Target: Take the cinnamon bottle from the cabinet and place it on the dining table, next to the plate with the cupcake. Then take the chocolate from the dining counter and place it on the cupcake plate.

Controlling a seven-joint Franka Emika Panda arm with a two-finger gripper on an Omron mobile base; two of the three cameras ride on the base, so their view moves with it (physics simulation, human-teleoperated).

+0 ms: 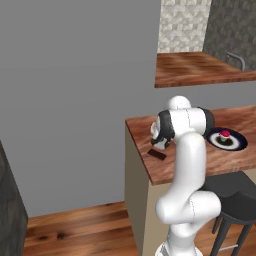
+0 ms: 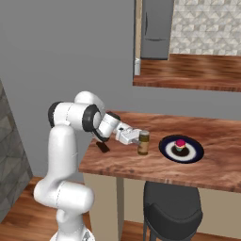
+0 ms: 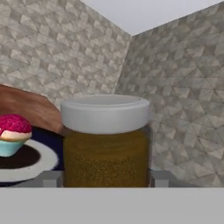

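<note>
Bottle (image 2: 143,142) stands upright on the dining table (image 2: 207,162), just left of the plate (image 2: 181,148) and apart from it. Its contents read brown through the glass; the pale lid is on. Gripper (image 2: 139,140) reaches in level from the left, fingers (image 3: 50,179) either side of the bottle's lower body, partly spread; whether they press the glass or only flank it cannot be told. Plate holds one cupcake (image 2: 180,144), red top, at its centre. Chocolate (image 2: 102,147) lies flat on the table near the left end, left of the gripper, well apart from the plate.
</note>
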